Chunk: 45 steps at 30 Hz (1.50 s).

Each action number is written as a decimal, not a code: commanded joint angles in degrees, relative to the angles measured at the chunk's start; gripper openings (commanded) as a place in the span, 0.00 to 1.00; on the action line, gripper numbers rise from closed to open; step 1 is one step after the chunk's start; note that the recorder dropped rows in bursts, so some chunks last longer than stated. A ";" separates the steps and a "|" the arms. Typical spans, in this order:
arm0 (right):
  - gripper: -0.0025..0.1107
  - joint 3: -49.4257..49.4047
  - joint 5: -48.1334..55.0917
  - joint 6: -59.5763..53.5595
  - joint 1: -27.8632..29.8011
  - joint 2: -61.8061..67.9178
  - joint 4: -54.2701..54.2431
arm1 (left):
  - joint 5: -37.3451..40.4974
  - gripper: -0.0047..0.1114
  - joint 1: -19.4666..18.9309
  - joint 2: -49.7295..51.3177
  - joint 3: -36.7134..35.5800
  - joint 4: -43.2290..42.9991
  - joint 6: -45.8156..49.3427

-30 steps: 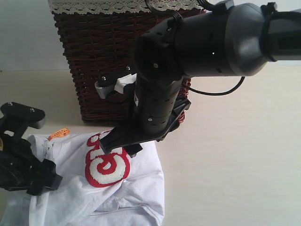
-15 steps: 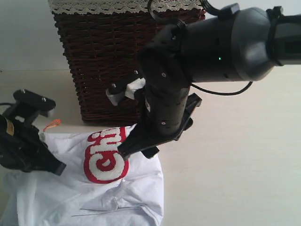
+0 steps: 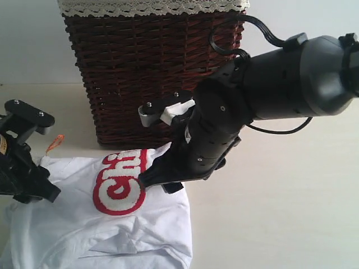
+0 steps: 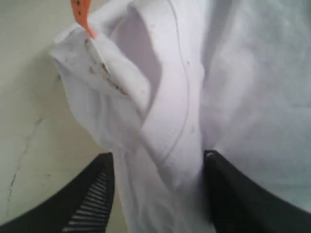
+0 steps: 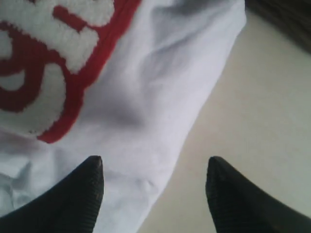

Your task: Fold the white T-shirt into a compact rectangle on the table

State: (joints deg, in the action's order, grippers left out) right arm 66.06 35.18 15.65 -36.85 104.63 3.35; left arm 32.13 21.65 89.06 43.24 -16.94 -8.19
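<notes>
While the white T-shirt (image 3: pixel 112 235) is lying rumpled on the bench (image 3: pixel 280 213), toward 7 o'clock in the exterior view and just in front of the wicker basket (image 3: pixel 123 73) at 12, both arms are hovering at its opposite side edges. The left arm (image 3: pixel 22 168) is sitting at 9 o'clock beside the orange loop (image 3: pixel 54 142). Its jaws are standing well apart with a ridge of collar cloth lying between them, and nothing is showing them pinching it. The right arm (image 3: pixel 224 129) is hanging in from 3 o'clock, just past the red-outlined letters (image 3: pixel 118 182). Its jaws are likewise gaping and holding nothing, straddling the shirt's side edge where cloth is giving way to bare bench. Working at opposite sides is making sense, I judge: two spaced grips would be letting the cloth be drawn taut and laid flat before any further fold. The folding itself is looking already begun, since the shirt is showing its lettering cut off at a straight far edge.
</notes>
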 commanded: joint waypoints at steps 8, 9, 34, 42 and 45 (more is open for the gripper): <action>0.11 -0.11 -12.32 -18.10 0.22 6.69 -24.34 | -5.51 0.04 -0.29 -1.55 0.24 33.94 21.44; 0.09 -0.11 -12.32 -18.22 0.22 7.33 -24.50 | -5.51 0.04 -0.29 -0.49 0.24 34.80 22.10; 0.02 -0.11 2.76 -5.35 5.66 16.47 -8.07 | -7.89 0.48 -5.31 13.26 0.24 33.45 22.43; 0.02 -4.02 8.22 -1.09 8.85 14.52 0.07 | -12.29 0.48 3.39 13.45 0.24 43.22 30.49; 0.02 -6.58 8.11 -0.95 9.66 12.96 0.07 | -15.41 0.48 5.76 13.45 0.24 43.04 30.49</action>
State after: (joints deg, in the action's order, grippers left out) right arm 64.02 35.90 14.24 -28.77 115.74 -1.48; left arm 18.91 25.40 102.03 43.68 25.17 21.39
